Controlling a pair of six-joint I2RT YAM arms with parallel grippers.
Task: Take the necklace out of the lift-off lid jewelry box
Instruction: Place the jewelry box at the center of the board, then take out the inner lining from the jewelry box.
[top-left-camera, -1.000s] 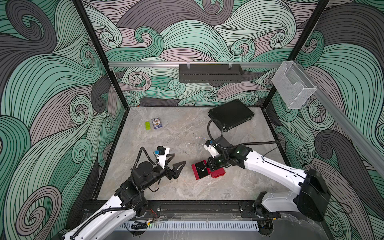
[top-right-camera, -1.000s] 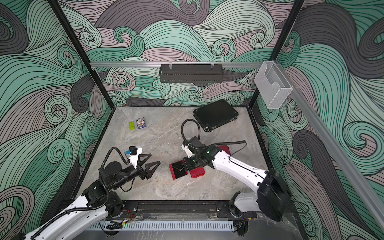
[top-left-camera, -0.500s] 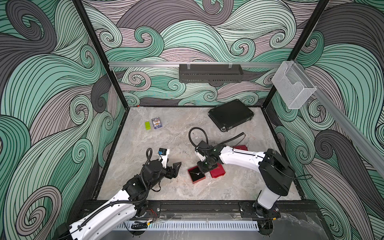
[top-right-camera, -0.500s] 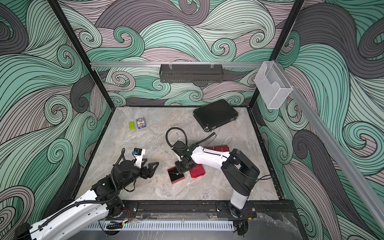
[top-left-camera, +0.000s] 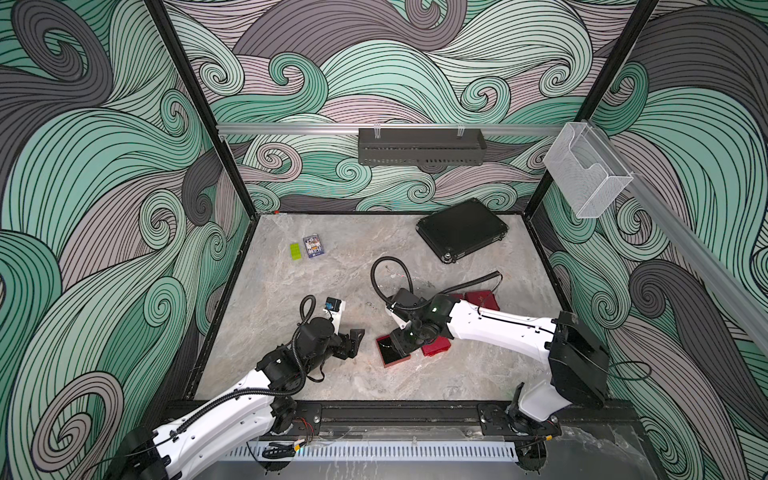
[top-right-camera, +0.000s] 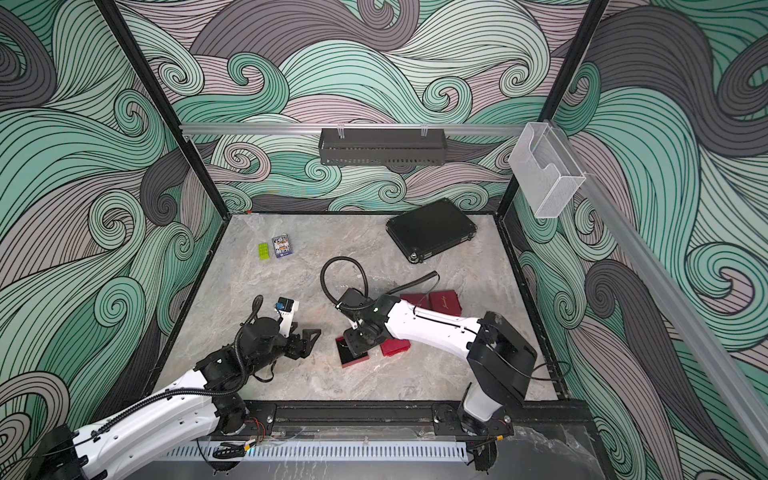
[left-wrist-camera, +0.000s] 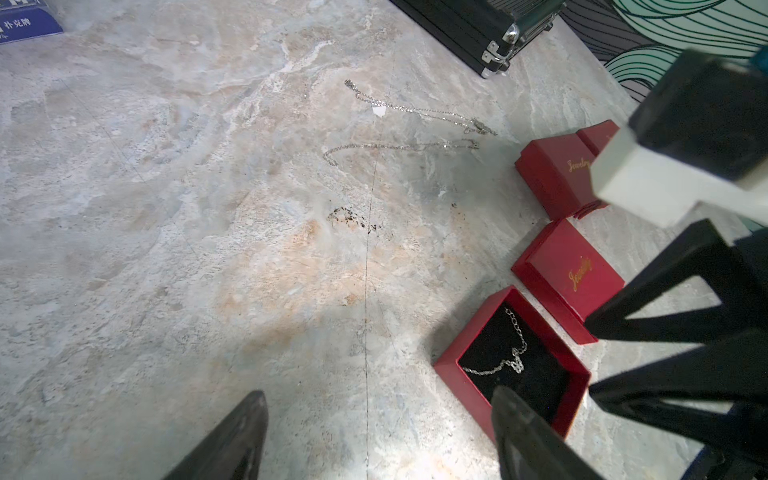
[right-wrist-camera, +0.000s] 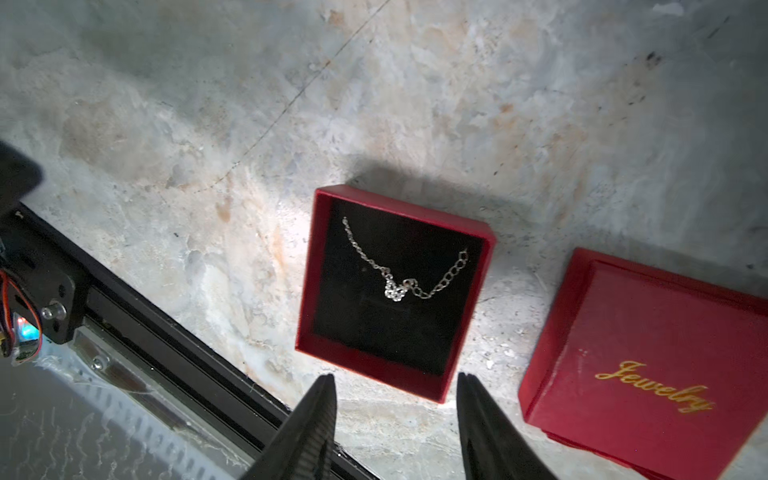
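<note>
Necklace (right-wrist-camera: 399, 270): fine silver chain, pendant at its dip, spanning black-lined rectangular red box (right-wrist-camera: 307, 270) near front edge of desk (top-left-camera: 332, 270). Right gripper (right-wrist-camera: 395, 378) part-open, left gripper (left-wrist-camera: 378, 392) wide; both empty.

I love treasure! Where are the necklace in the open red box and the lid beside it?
Silver chain necklace (right-wrist-camera: 395, 289): right wrist view, on its pendant.
Red cardboard lid with gold "Jewelry" lettering (right-wrist-camera: 644, 332): right wrist view, on its top face.
</note>
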